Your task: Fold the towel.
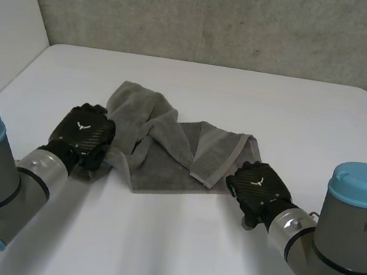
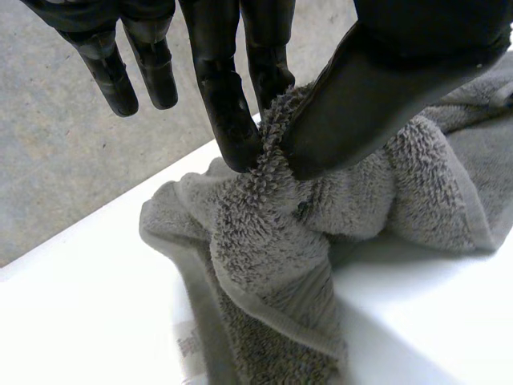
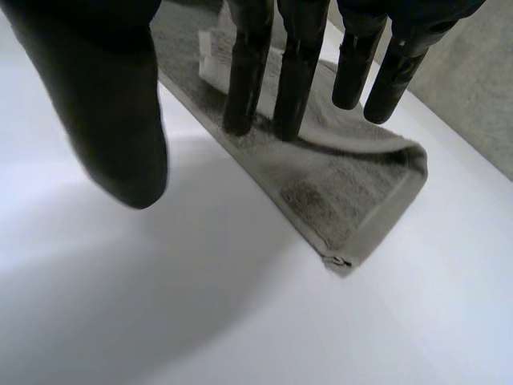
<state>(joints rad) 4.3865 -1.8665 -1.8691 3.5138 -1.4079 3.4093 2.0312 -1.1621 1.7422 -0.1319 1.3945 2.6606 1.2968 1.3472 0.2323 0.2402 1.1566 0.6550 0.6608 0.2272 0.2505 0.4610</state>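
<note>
Left hand [image 1: 82,133] pinches the bunched towel [image 1: 168,150], right hand [image 1: 259,187] holds straight fingers [image 3: 298,72] over its edge

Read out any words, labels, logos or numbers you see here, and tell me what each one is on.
No text here is readable.
White fabric tag sewn to the edge of the grey terry towel: faint print, too blurred to read.
Small white emblem on the back of the black left hand: a symbol, no letters.
A matching emblem on the back of the black right hand: no letters either.
</note>
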